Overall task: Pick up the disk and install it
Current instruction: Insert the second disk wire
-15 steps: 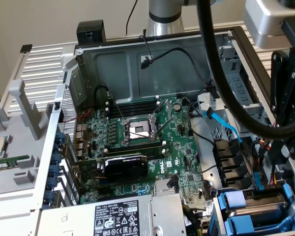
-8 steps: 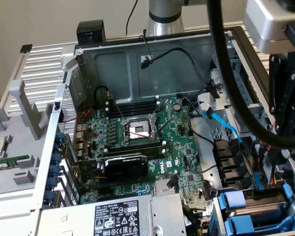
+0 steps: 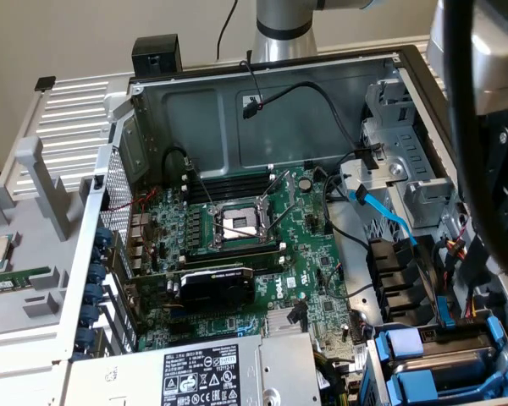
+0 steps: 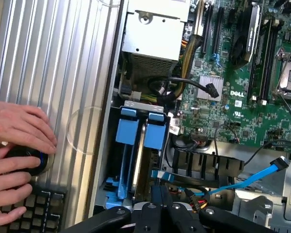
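The gripper (image 4: 157, 213) is fully closed and holds nothing, poised above the drive bay. The disk (image 4: 138, 160) sits in its blue frame at lower centre. Risk: the loose blue cable (image 4: 242, 182) nearby may snag during descent.

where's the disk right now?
The silver hard drive in its blue plastic frame sits in the drive bay at the exterior view's lower right, beside the green motherboard and under the blue data cable.
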